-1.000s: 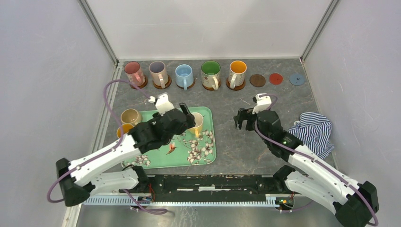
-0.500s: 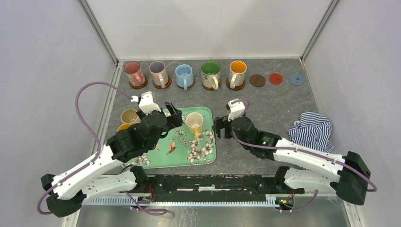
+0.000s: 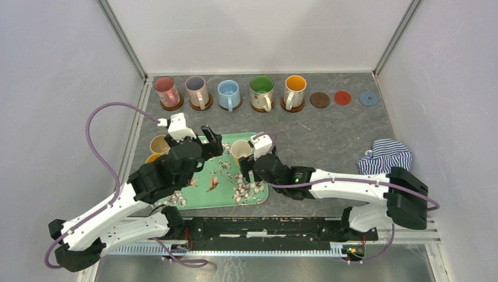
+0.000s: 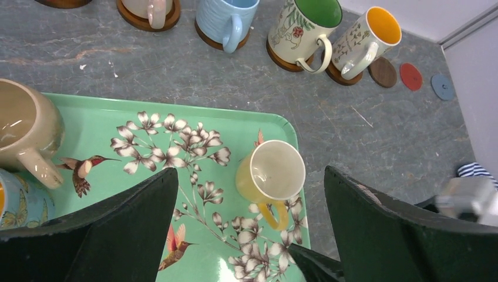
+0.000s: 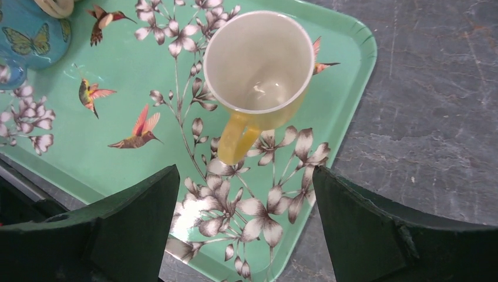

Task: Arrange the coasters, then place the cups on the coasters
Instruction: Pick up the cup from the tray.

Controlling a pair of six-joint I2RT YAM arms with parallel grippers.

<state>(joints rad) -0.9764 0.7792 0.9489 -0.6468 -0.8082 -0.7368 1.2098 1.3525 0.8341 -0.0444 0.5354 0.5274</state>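
Right pincer (image 5: 245,194) released, lined up on yellow cup (image 5: 258,70) on the tray (image 5: 70,135), likely for pickup.
Left pincer (image 3: 212,139) released, empty; bare coasters (image 3: 319,99) at the tabletop's (image 3: 329,135) far right await cups.

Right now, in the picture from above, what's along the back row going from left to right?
Pink mug, lilac mug, light blue mug, green mug, orange mug, dark brown coaster, red coaster, blue-grey coaster.

A green floral tray (image 3: 235,197) lies on the grey table (image 3: 329,135), a striped cloth (image 3: 384,160) well right.
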